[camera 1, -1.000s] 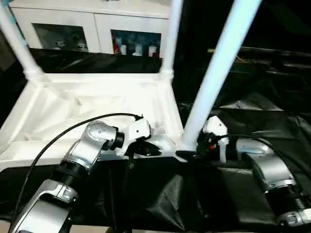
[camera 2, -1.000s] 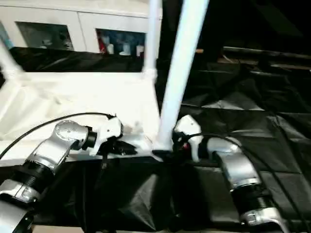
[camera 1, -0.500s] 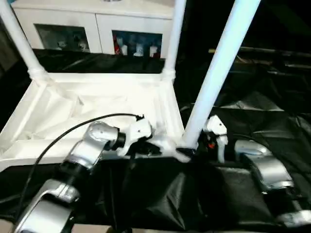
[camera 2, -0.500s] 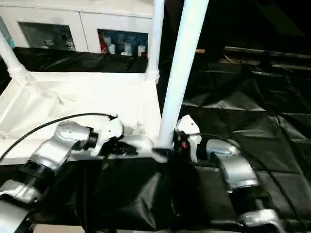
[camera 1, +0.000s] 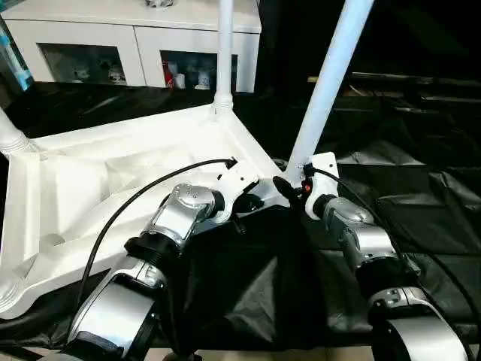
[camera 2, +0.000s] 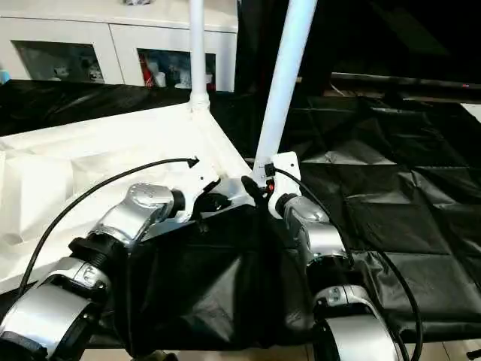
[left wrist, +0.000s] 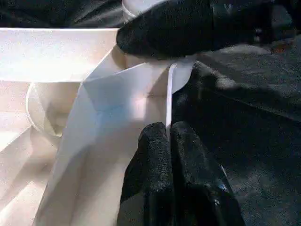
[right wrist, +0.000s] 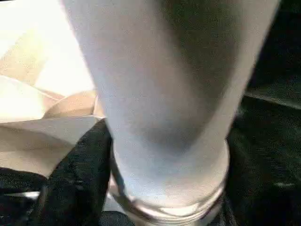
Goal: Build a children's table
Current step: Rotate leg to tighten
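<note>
**Table upside down, both grippers at its near corner**

Black cloth covers the work table (camera 1: 421,203), which takes most of the head views and runs out of the picture on the right; its front edge shows near the bottom. On it lies the children's table (camera 1: 113,173), upside down, with the ribbed underside up. Its left part is cut by the picture edge and its near rim is partly hidden behind the left forearm. Three legs stand up from corner sockets: the near leg (camera 1: 327,83), the far leg (camera 1: 223,49) and a third leg (camera 1: 11,135) at the left edge. All three are cut off at the top, so their ends cannot be seen. Behind stands a white cabinet (camera 1: 135,37); the small things on its shelves are too unclear to name.

The left gripper (left wrist: 168,141) has its two black fingers pressed together on the thin edge of the tabletop rim, just beside the near corner socket. How much of the edge is between them is hard to see, because the fingers cover it.

The right gripper (camera 1: 289,189) is at the base of the near leg, at its socket. In the right wrist view the leg (right wrist: 164,94) is very close and one black finger (right wrist: 77,188) lies beside the socket collar. The other finger is hidden behind the leg, so I cannot tell if the jaws are clamped on the leg or only stand around it.
</note>
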{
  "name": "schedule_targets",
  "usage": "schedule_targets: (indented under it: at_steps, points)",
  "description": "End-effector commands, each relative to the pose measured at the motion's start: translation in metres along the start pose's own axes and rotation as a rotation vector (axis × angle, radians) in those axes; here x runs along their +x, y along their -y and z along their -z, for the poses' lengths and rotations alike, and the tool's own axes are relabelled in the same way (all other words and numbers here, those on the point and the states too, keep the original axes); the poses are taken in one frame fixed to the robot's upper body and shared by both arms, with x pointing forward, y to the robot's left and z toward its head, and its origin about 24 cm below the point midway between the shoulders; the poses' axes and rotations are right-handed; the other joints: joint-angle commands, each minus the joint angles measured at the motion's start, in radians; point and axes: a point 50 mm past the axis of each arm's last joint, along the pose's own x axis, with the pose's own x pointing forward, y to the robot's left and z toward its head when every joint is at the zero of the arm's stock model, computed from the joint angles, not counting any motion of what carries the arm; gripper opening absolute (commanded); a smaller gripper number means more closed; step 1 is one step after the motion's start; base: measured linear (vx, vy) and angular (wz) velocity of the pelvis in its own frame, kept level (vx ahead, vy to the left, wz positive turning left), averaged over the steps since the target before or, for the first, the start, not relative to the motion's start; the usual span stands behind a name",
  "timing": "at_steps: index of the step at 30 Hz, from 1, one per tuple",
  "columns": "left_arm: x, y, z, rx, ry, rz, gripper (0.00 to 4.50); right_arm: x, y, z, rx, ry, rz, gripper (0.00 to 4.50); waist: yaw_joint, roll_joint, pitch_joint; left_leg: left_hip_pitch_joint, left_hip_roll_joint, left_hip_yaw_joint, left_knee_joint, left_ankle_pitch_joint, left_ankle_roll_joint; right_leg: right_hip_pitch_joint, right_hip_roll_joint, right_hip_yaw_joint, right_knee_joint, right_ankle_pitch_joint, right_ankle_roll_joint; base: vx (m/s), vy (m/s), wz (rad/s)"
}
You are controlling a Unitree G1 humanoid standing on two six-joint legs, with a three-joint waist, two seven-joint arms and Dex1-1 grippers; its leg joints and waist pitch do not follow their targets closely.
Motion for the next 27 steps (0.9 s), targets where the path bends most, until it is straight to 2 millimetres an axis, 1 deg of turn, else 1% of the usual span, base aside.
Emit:
schedule_targets:
  at_steps: [1, 2, 4, 5, 6, 7, 9, 11, 12, 13, 14, 15, 16, 17, 18, 19, 21, 23, 24, 25, 27]
  points:
    - [0.004, 0.001, -0.019, 0.055, 0.085, -0.021, 0.0, 0.008, -0.036, 0.015, 0.02, -0.052, -0.203, 3.6, -0.001, -0.006, -0.064, 0.028, 0.066, -0.039, -0.076, -0.24, 0.001, 0.023, -0.087, 0.045, -0.084, -0.221, -0.185, 0.0, 0.0, 0.0]
    - [0.003, 0.001, -0.019, 0.064, 0.082, -0.019, 0.0, 0.008, -0.036, 0.015, 0.016, -0.051, -0.206, 3.77, 0.0, -0.005, -0.064, 0.028, 0.066, -0.039, -0.076, -0.238, 0.003, 0.023, -0.087, 0.045, -0.084, -0.221, -0.185, 0.0, 0.0, 0.0]
    - [-0.002, 0.003, -0.011, 0.11, 0.067, 0.043, 0.0, 0.002, -0.028, 0.013, -0.078, -0.031, -0.251, 3.77, 0.001, -0.004, -0.064, 0.027, 0.067, -0.039, -0.077, -0.241, 0.005, 0.023, -0.088, 0.045, -0.084, -0.223, -0.184, 0.0, 0.0, 0.0]
    - [-0.003, 0.003, -0.01, 0.1, 0.069, 0.054, 0.0, 0.001, -0.026, 0.012, -0.09, -0.028, -0.255, 3.77, 0.0, -0.004, -0.064, 0.026, 0.067, -0.038, -0.076, -0.242, 0.004, 0.024, -0.087, 0.045, -0.083, -0.217, -0.185, 0.0, 0.0, 0.0]
    - [-0.005, 0.004, -0.009, 0.1, 0.077, 0.072, 0.0, -0.002, -0.024, 0.011, -0.097, -0.021, -0.277, 3.77, -0.001, -0.003, -0.063, 0.028, 0.068, -0.038, -0.077, -0.245, 0.004, 0.023, -0.087, 0.045, -0.083, -0.216, -0.189, 0.0, 0.0, 0.0]
    - [-0.008, 0.004, -0.009, 0.105, 0.088, 0.093, 0.0, -0.005, -0.021, 0.009, -0.104, -0.012, -0.305, 3.77, -0.001, -0.003, -0.064, 0.027, 0.068, -0.038, -0.077, -0.245, 0.007, 0.025, -0.086, 0.045, -0.082, -0.214, -0.192, 0.0, 0.0, 0.0]
    - [-0.011, 0.005, -0.007, 0.117, 0.096, 0.123, 0.0, -0.009, -0.018, 0.006, -0.124, -0.005, -0.34, 3.77, -0.002, -0.002, -0.064, 0.027, 0.069, -0.038, -0.077, -0.24, 0.011, 0.025, -0.085, 0.045, -0.08, -0.199, -0.2, 0.0, 0.0, 0.0]
    - [-0.018, 0.008, -0.002, 0.125, 0.105, 0.198, 0.0, -0.018, -0.011, 0.003, -0.208, 0.002, -0.393, 3.77, -0.001, -0.002, -0.064, 0.025, 0.07, -0.038, -0.076, -0.23, 0.018, 0.027, -0.085, 0.045, -0.077, -0.175, -0.205, 0.0, 0.0, 0.0]
    - [-0.021, 0.008, -0.001, 0.126, 0.106, 0.222, 0.0, -0.021, -0.008, 0.002, -0.236, 0.001, -0.413, 3.77, 0.002, -0.002, -0.064, 0.026, 0.071, -0.037, -0.075, -0.227, 0.02, 0.026, -0.085, 0.044, -0.076, -0.165, -0.208, 0.0, 0.0, 0.0]
    - [-0.024, 0.009, 0.001, 0.127, 0.1, 0.25, 0.0, -0.026, -0.005, 0.001, -0.241, -0.005, -0.449, 3.77, 0.001, -0.003, -0.064, 0.025, 0.069, -0.036, -0.074, -0.223, 0.025, 0.029, -0.083, 0.044, -0.074, -0.151, -0.216, 0.0, 0.0, 0.0]
    - [-0.026, 0.009, 0.002, 0.128, 0.096, 0.268, 0.0, -0.029, -0.004, 0.0, -0.24, -0.01, -0.474, 3.77, 0.003, -0.003, -0.064, 0.026, 0.07, -0.036, -0.074, -0.218, 0.028, 0.03, -0.083, 0.044, -0.073, -0.146, -0.218, 0.0, 0.0, 0.0]
    - [-0.027, 0.01, 0.003, 0.131, 0.094, 0.282, 0.0, -0.032, -0.003, 0.0, -0.246, -0.013, -0.492, 3.77, 0.004, 0.0, -0.064, 0.027, 0.071, -0.033, -0.073, -0.216, 0.034, 0.025, -0.082, 0.046, -0.072, -0.14, -0.224, 0.0, 0.0, 0.0]
    - [-0.03, 0.01, 0.005, 0.137, 0.091, 0.304, 0.0, -0.035, -0.001, 0.0, -0.259, -0.02, -0.525, 3.77, 0.006, -0.001, -0.065, 0.028, 0.072, -0.034, -0.073, -0.212, 0.034, 0.027, -0.082, 0.044, -0.071, -0.134, -0.227, 0.0, 0.0, 0.0]
    - [-0.034, 0.011, 0.007, 0.147, 0.085, 0.341, 0.0, -0.043, 0.002, 0.002, -0.298, -0.047, -0.577, 3.77, 0.01, 0.0, -0.065, 0.028, 0.073, -0.032, -0.071, -0.201, 0.038, 0.026, -0.081, 0.044, -0.067, -0.115, -0.233, 0.0, 0.0, 0.0]
    - [-0.034, 0.011, 0.007, 0.148, 0.085, 0.343, 0.0, -0.043, 0.002, 0.002, -0.3, -0.048, -0.578, 3.77, 0.012, -0.001, -0.066, 0.027, 0.073, -0.033, -0.071, -0.197, 0.04, 0.028, -0.08, 0.043, -0.066, -0.106, -0.235, 0.0, 0.0, 0.0]
    - [-0.036, 0.012, 0.008, 0.151, 0.081, 0.358, 0.0, -0.046, 0.004, 0.003, -0.316, -0.058, -0.594, 3.77, 0.014, 0.0, -0.066, 0.025, 0.073, -0.031, -0.069, -0.186, 0.046, 0.028, -0.08, 0.043, -0.063, -0.085, -0.242, 0.0, 0.0, 0.0]
    - [-0.041, 0.012, 0.01, 0.159, 0.073, 0.394, 0.0, -0.052, 0.006, 0.003, -0.32, -0.07, -0.633, 3.77, 0.016, -0.002, -0.064, 0.026, 0.073, -0.031, -0.07, -0.199, 0.048, 0.028, -0.082, 0.043, -0.067, -0.109, -0.241, 0.0, 0.0, 0.0]
    - [-0.044, 0.012, 0.01, 0.156, 0.072, 0.413, 0.0, -0.056, 0.007, 0.002, -0.315, -0.068, -0.659, 3.77, 0.019, -0.001, -0.063, 0.028, 0.075, -0.031, -0.071, -0.214, 0.042, 0.027, -0.083, 0.044, -0.07, -0.143, -0.236, 0.0, 0.0, 0.0]
    - [-0.045, 0.013, 0.01, 0.155, 0.073, 0.416, 0.0, -0.057, 0.007, 0.002, -0.313, -0.068, -0.664, 3.64, 0.019, -0.001, -0.063, 0.028, 0.074, -0.032, -0.072, -0.219, 0.038, 0.026, -0.082, 0.043, -0.07, -0.153, -0.236, 0.0, 0.0, 0.0]
    - [-0.046, 0.013, 0.01, 0.154, 0.075, 0.429, 0.0, -0.059, 0.007, 0.001, -0.307, -0.067, -0.678, 3.44, 0.02, -0.002, -0.061, 0.03, 0.075, -0.032, -0.074, -0.238, 0.028, 0.023, -0.083, 0.045, -0.073, -0.184, -0.231, 0.0, 0.0, 0.0]
    - [-0.047, 0.014, 0.009, 0.152, 0.078, 0.441, 0.0, -0.061, 0.007, 0.001, -0.293, -0.065, -0.691, 3.43, 0.021, -0.002, -0.062, 0.031, 0.075, -0.033, -0.075, -0.242, 0.022, 0.023, -0.083, 0.045, -0.074, -0.197, -0.226, 0.0, 0.0, 0.0]
